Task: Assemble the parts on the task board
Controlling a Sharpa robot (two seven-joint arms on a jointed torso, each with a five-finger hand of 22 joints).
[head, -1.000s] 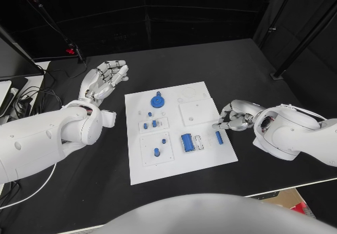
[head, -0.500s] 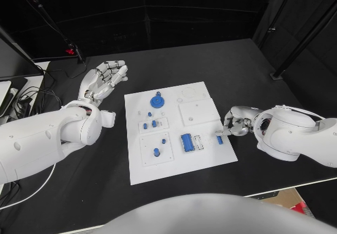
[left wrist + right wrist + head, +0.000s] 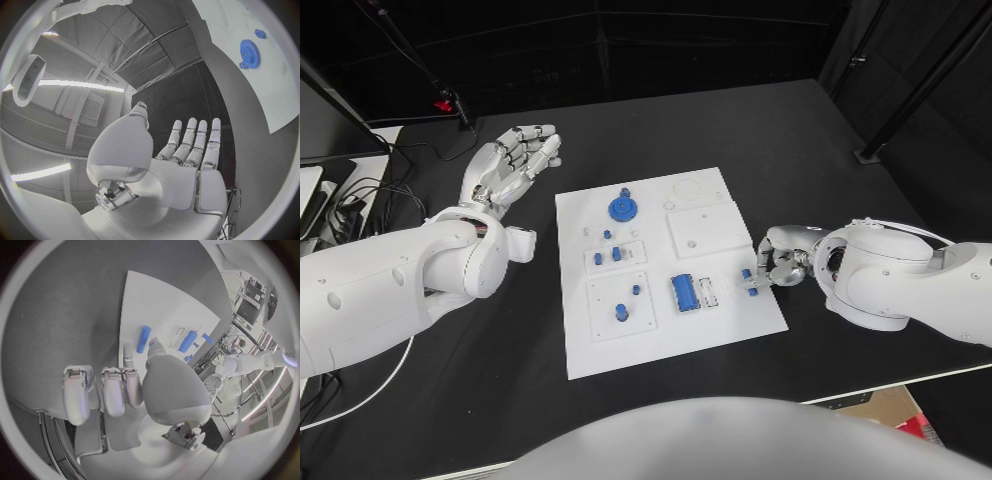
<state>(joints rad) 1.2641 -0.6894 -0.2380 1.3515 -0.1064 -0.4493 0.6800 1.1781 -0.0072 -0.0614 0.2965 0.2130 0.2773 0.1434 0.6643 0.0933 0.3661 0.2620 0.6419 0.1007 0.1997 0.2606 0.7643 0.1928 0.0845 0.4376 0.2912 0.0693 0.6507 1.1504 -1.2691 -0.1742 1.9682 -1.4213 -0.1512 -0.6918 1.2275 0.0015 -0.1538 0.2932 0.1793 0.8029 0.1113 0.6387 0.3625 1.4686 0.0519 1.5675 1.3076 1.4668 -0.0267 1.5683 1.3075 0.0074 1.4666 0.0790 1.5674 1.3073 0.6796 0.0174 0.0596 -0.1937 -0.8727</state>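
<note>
1. Right hand (image 3: pixel 782 262) is drawing closer along the board's (image 3: pixel 661 340) right edge, from beside the upper plate down to the small blue pin (image 3: pixel 750 281); left hand (image 3: pixel 514 160) is staying put
2. Right hand is hovering at the pin with fingers curled inward; whether it is touching or pinching the pin, I cannot tell. Right wrist view is showing the pin (image 3: pixel 144 339) lying free on the board just beyond the fingertips (image 3: pixel 128 351)
3. Left hand is resting off the board on the far left, flat, fingers extended and close together, holding nothing
4. Pin is lying near the board's right edge, beside the larger blue block (image 3: pixel 684 291) and the white slots
5. Blue gear (image 3: pixel 623 209) is sitting at the far end of the board, well apart from both hands
6. Judgement: pin is looking light, rigid and smooth, so likely to roll or slip; pinching it across the middle of its length seems safest
</note>
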